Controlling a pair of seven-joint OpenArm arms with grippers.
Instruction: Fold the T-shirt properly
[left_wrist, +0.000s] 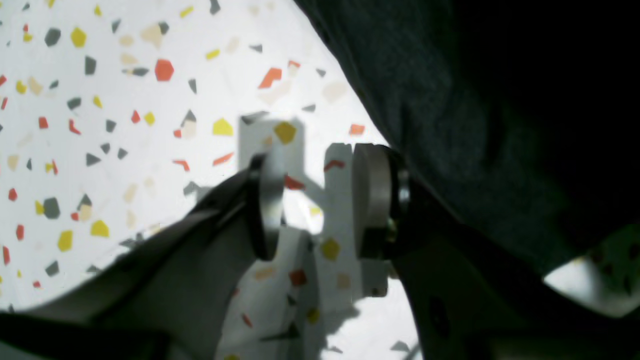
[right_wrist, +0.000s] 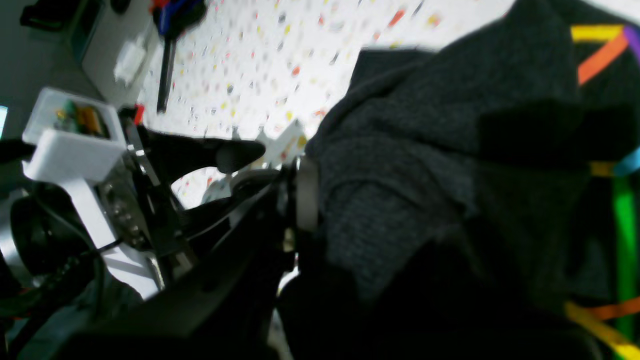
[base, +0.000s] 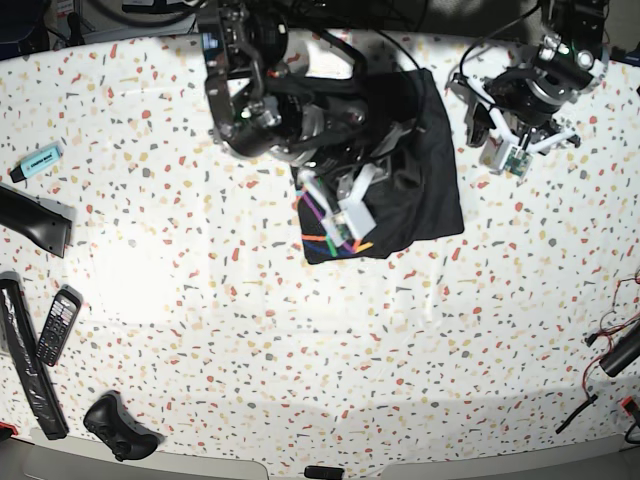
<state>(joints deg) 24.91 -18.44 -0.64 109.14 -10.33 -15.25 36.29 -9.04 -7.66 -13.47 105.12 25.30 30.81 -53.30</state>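
The black T-shirt (base: 420, 180) lies bunched and partly folded at the back of the speckled table (base: 250, 330), with a strip of rainbow print (base: 325, 228) showing at its near left corner. My right gripper (right_wrist: 320, 210) is shut on a thick fold of the T-shirt (right_wrist: 400, 165); one pad (right_wrist: 306, 195) presses into the cloth and the other is hidden behind it. My left gripper (left_wrist: 315, 200) stands open well above bare table, nothing between its pads, right beside the T-shirt's edge (left_wrist: 440, 110). In the base view the left gripper (base: 478, 125) is just off the shirt's right side.
Along the table's left edge lie a light blue marker (base: 38, 160), a black wedge-shaped object (base: 35, 225), a phone (base: 58, 325), a long black strip (base: 25, 370) and a game controller (base: 120, 428). Cables (base: 610, 360) lie at the right edge.
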